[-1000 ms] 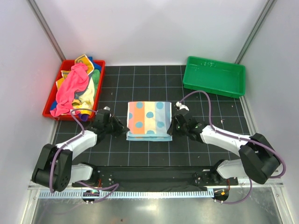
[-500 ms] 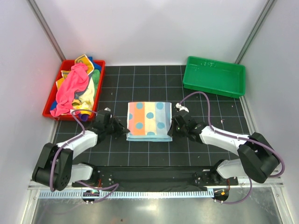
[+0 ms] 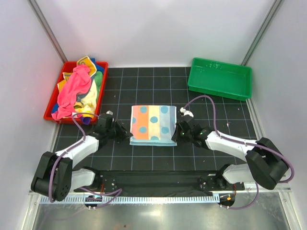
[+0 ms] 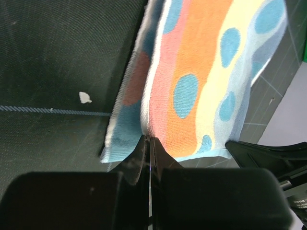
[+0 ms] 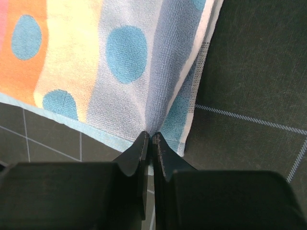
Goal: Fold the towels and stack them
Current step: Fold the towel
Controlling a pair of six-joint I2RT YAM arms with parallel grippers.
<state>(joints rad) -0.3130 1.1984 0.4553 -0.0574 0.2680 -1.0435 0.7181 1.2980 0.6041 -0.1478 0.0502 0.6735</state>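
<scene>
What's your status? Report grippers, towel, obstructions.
Left gripper and right gripper shut, pinching near corners of folded pastel spotted terry towel. Towel lies mid-mat. Red plastic tray, green plastic tray off to sides, not obstructing.

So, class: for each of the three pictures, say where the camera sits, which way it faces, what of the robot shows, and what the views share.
Top external: above and behind the bases, looking down; left arm, right arm, spotted towel, red tray, green tray.
Left wrist: on the left arm, facing along the left jaws, shut on the spotted towel's near-left corner.
Right wrist: on the right arm, facing along the right jaws, shut on its near-right corner.
Shared: all three show the spotted towel.
</scene>
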